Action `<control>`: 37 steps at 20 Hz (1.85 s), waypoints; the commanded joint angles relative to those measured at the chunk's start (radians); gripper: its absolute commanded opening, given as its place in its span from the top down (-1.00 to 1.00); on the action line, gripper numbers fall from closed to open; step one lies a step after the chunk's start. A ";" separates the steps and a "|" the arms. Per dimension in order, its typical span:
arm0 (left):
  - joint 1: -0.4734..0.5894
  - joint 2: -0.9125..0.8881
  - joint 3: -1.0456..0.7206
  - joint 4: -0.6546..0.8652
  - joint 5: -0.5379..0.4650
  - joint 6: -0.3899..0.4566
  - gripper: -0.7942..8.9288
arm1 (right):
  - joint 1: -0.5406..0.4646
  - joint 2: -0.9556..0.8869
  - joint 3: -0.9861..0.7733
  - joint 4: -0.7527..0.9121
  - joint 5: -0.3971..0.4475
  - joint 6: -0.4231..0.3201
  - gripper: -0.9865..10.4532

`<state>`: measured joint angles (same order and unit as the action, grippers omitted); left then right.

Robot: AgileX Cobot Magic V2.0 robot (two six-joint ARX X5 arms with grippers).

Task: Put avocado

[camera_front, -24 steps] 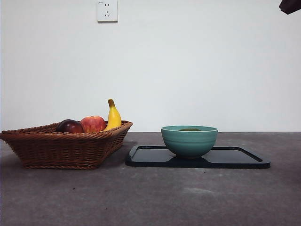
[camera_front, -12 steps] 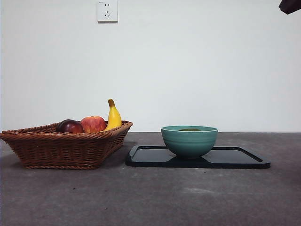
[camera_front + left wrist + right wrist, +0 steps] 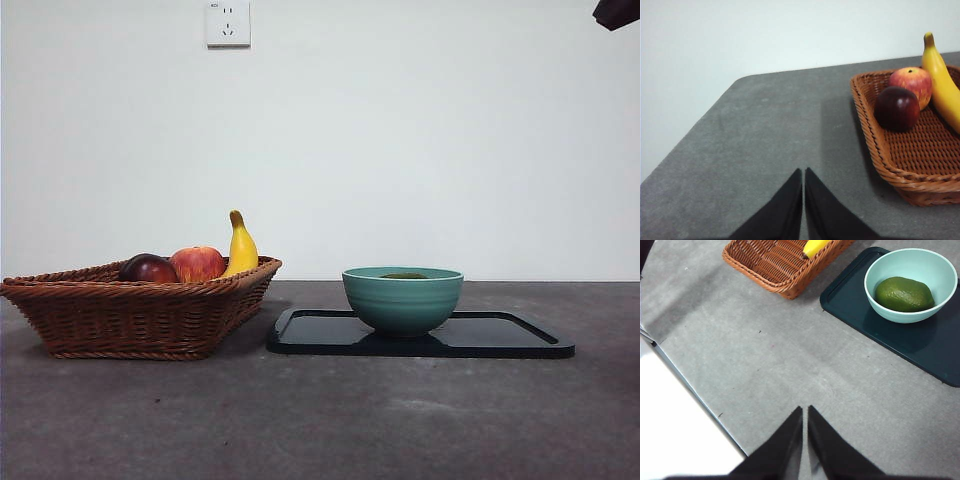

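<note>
You see the avocado (image 3: pixel 904 294) lying in the green bowl (image 3: pixel 880 266) on the dark tray (image 3: pixel 920 347). Left fingers (image 3: pixel 803 176) pressed together, empty, above the counter (image 3: pixel 765 135) beside the basket (image 3: pixel 880 145). Right fingers (image 3: pixel 805 414) likewise closed, empty, well apart from the bowl.

From my station, little of the robot shows. The left gripper (image 3: pixel 803 200) appears as two matte black jaws, each a smooth wedge tapering to a fine point, with only a thin seam between them. The right gripper (image 3: pixel 804 437) looks the same: plain black tapered blades, without markings, screws or cables that I can see. High above the dark tray (image 3: pixel 500 345), a black arm tip (image 3: pixel 617 13) pokes in, rounded and dark.
</note>
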<state>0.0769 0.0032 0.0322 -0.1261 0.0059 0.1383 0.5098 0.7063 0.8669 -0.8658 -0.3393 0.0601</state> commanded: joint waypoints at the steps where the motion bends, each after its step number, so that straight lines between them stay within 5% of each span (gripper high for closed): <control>1: 0.003 0.000 -0.021 -0.045 0.000 -0.016 0.82 | 0.006 0.004 0.008 0.010 -0.001 0.010 0.82; 19: 0.003 0.000 -0.021 -0.062 0.001 -0.064 0.82 | 0.006 0.004 0.008 0.010 -0.001 0.010 0.82; 21: 0.003 0.000 -0.021 -0.062 0.001 -0.064 0.82 | -0.009 -0.015 0.008 0.027 0.018 -0.052 0.82; 23: 0.003 0.000 -0.021 -0.062 0.001 -0.064 0.82 | -0.095 -0.050 -0.006 0.126 0.035 -0.109 0.82; 29: 0.003 0.000 -0.021 -0.062 0.001 -0.064 0.82 | -0.452 -0.277 -0.220 0.429 0.074 -0.084 0.82; 37: 0.003 0.000 -0.021 -0.062 0.001 -0.064 0.82 | -0.559 -0.539 -0.606 0.711 0.154 0.011 0.82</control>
<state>0.0769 0.0044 0.0319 -0.1833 0.0055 0.0837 -0.0479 0.1761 0.2806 -0.1715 -0.1932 0.0353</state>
